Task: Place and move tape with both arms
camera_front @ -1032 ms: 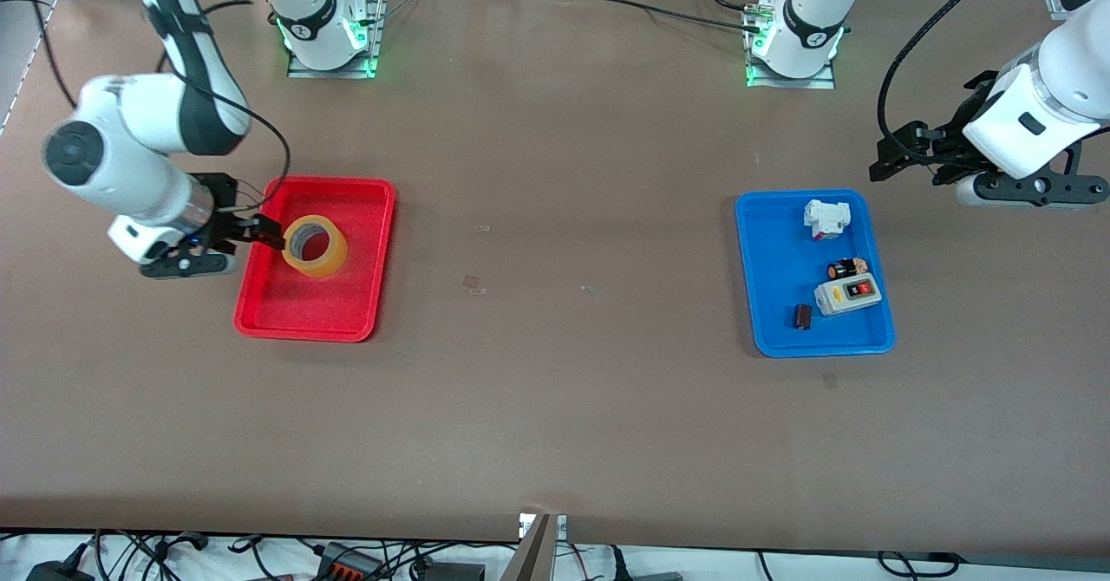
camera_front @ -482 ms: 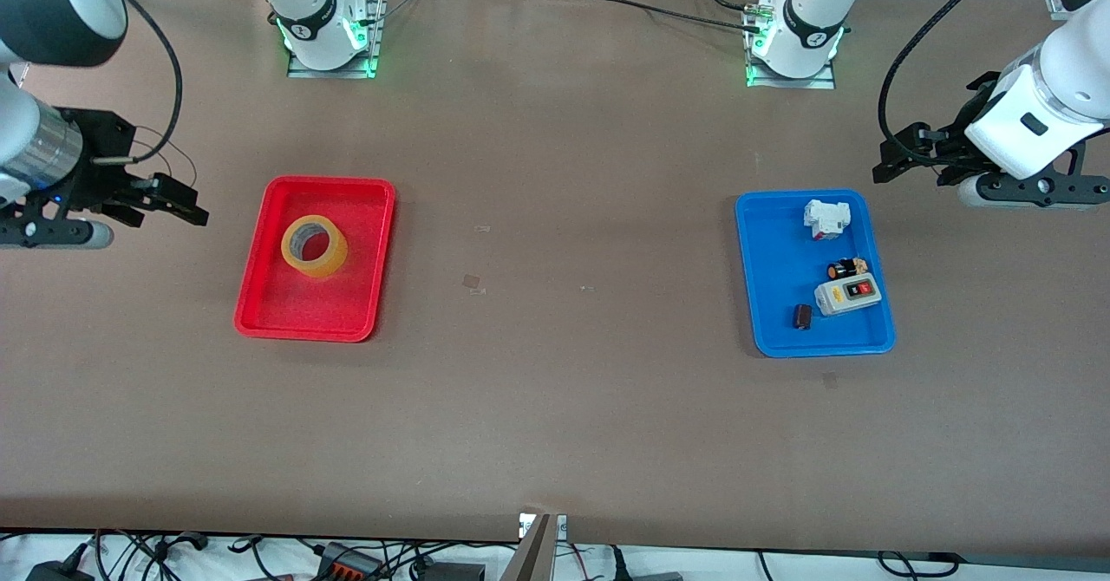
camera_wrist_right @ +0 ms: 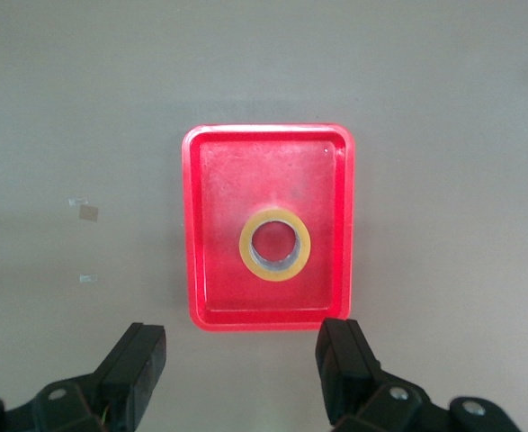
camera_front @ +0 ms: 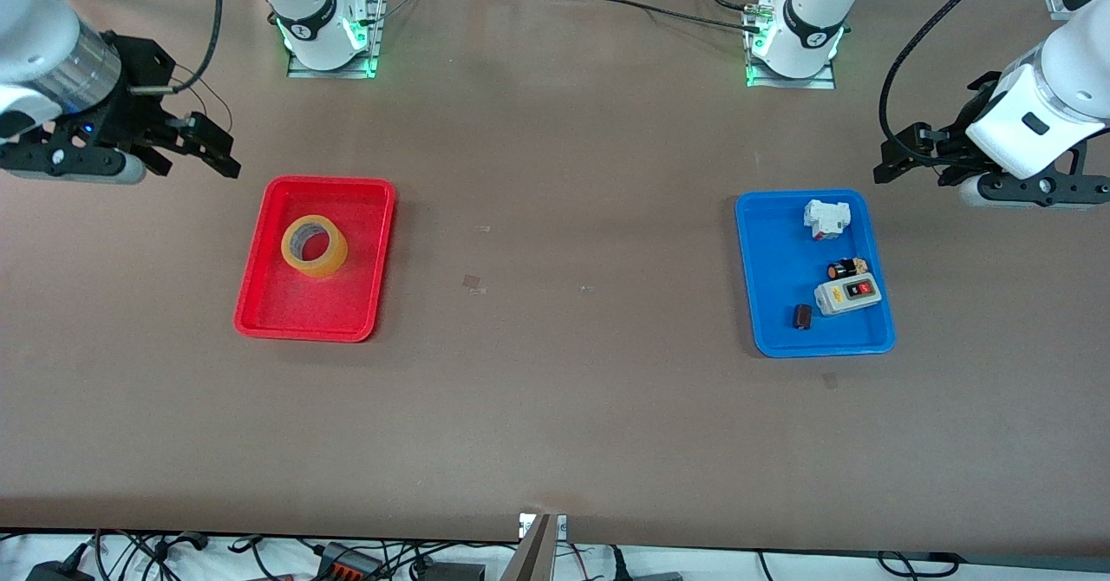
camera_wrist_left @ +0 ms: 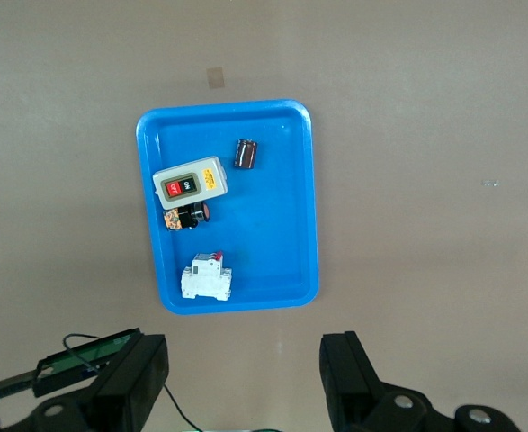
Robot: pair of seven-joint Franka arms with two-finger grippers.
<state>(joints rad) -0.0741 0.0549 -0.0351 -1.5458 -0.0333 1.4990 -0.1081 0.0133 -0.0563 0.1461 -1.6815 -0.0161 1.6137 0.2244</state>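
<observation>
The tape (camera_front: 314, 245), a yellow ring with a grey core, lies flat in the red tray (camera_front: 295, 308) toward the right arm's end of the table. Nothing touches it. My right gripper (camera_front: 221, 153) hangs open and empty above the bare table beside that tray. The right wrist view looks down on the tape (camera_wrist_right: 274, 244) in the red tray (camera_wrist_right: 214, 180), with the right gripper (camera_wrist_right: 241, 360) wide apart over the table short of the tray's rim. My left gripper (camera_front: 890, 156) waits open and empty over the table beside the blue tray (camera_front: 780, 251). In its own wrist view the left gripper (camera_wrist_left: 244, 369) holds nothing.
The blue tray (camera_wrist_left: 281, 225) holds a white-grey switch box (camera_front: 848, 295) with a red button, a white breaker block (camera_front: 825, 218), a small dark cylinder (camera_front: 803, 316) and a small black-and-orange part (camera_front: 846, 268). Both arm bases stand along the table's edge farthest from the front camera.
My right gripper has drawn back from the tape, risen off the red tray and moved out over the bare table beside it. The tape and the left arm have not moved.
</observation>
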